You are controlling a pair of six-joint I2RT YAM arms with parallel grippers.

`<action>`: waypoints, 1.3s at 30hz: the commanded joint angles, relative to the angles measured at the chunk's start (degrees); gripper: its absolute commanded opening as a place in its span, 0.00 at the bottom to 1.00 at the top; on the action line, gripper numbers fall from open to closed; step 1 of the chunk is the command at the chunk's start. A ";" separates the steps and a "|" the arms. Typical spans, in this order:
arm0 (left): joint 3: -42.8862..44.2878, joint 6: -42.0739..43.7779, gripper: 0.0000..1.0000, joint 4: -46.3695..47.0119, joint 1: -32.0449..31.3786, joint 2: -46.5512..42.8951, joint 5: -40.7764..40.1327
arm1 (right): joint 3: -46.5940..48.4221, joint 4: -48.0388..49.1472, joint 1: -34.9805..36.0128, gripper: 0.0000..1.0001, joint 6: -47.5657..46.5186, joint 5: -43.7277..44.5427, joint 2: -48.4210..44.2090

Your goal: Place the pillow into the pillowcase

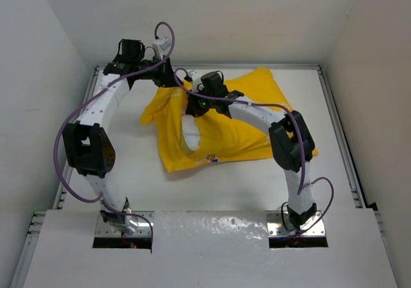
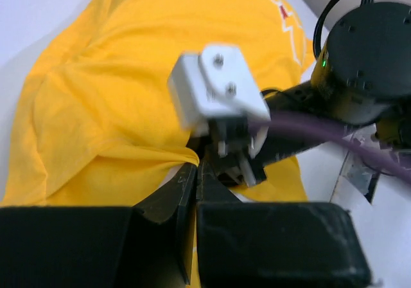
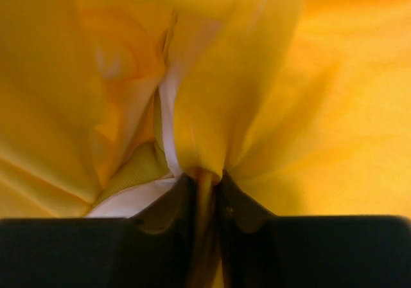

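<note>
A: Where's the pillow point(image 1: 191, 135)?
B: Its white shows in the pillowcase point(image 1: 257, 108) mouth, beside your right fingers point(image 3: 168, 207). Those and your left fingers point(image 2: 172, 197) are clamped on its hem; it runs rightward on the surface point(image 1: 128, 172)

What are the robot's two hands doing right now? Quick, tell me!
Left end effector: closed, pinching a fold of the yellow pillowcase.
Right end effector: closed, pinching the pillowcase fabric too.
</note>
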 commanded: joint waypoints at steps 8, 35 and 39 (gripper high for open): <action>-2.33 6.52 0.20 0.15 5.09 4.90 -23.54 | -4.13 -0.20 -6.10 0.99 6.98 -0.83 -10.05; -29.13 3.55 0.62 4.00 -4.31 -0.73 -44.46 | -23.29 8.04 11.74 0.98 9.60 17.65 -15.51; -30.62 1.44 0.34 10.23 -4.31 0.95 -41.49 | -24.62 11.46 12.27 0.99 10.74 17.64 -12.44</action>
